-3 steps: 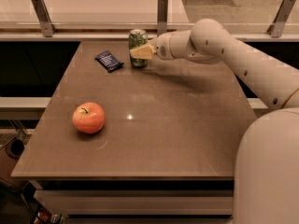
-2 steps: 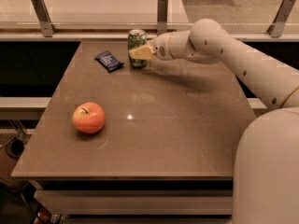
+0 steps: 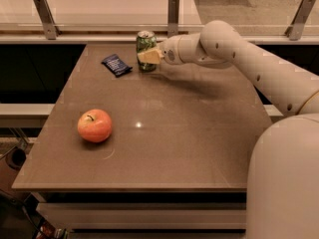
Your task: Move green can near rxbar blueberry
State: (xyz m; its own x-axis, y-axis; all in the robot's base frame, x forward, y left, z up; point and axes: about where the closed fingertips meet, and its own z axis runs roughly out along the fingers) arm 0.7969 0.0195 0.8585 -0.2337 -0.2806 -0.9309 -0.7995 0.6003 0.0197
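The green can (image 3: 144, 43) stands upright on the brown table (image 3: 199, 133) at its far edge, left of centre. The rxbar blueberry (image 3: 116, 64), a dark blue flat wrapper, lies on the table just left of the can, a small gap apart. My gripper (image 3: 148, 57) reaches in from the right and is at the can, its pale tip overlapping the can's right lower side. The can's base looks to rest on the table.
A red-orange apple (image 3: 94, 125) sits on the front left of the table. A glass rail with metal posts (image 3: 173, 11) runs along the table's far edge. My white arm (image 3: 249, 63) spans the table's right rear.
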